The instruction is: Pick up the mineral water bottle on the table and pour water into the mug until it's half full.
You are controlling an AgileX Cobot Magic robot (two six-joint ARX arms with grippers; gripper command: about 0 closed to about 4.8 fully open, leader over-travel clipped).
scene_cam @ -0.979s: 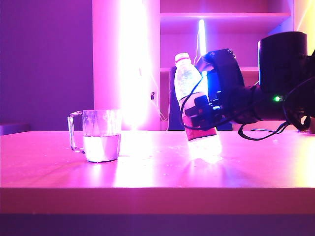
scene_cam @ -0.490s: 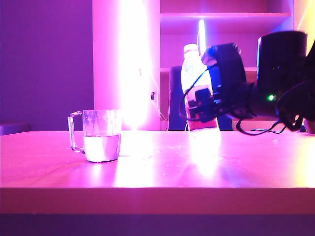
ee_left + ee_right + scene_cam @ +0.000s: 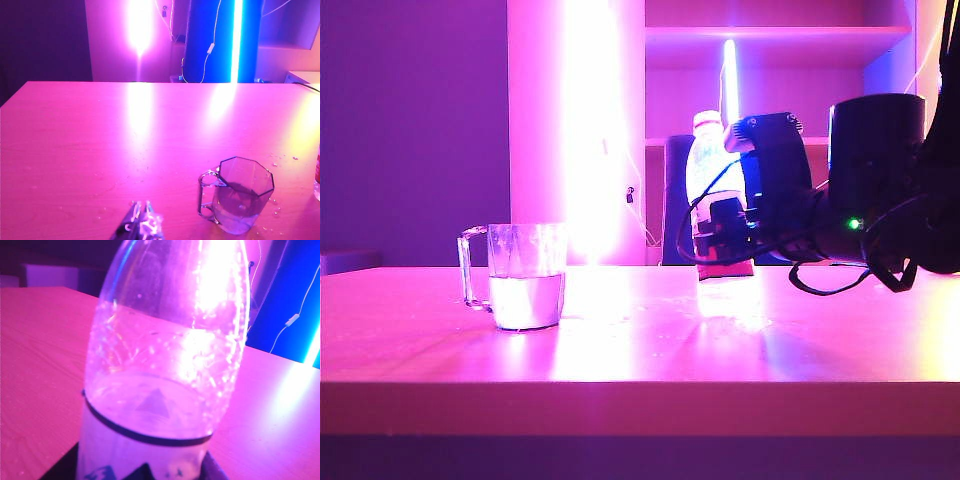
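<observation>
The right gripper (image 3: 725, 232) has its jaws clamped round the labelled lower half of the mineral water bottle (image 3: 712, 190), which stands upright, long axis vertical, white cap on top, on the far right part of the desk (image 3: 640, 345). In the right wrist view the bottle (image 3: 165, 375) fills the frame, its triangle logo showing, its cap cut off; the water line inside is hard to read in the glare. The mug (image 3: 518, 275) sits well apart to the left and nearer, handle pointing left, about half full of water (image 3: 525, 300), with nothing between it and the bottle. The left gripper (image 3: 141, 226) hangs near the desk's front edge, just left of the mug (image 3: 241, 194); only its tips show, pressed together and grasping nothing. Droplets speckle the desk beside the mug.
</observation>
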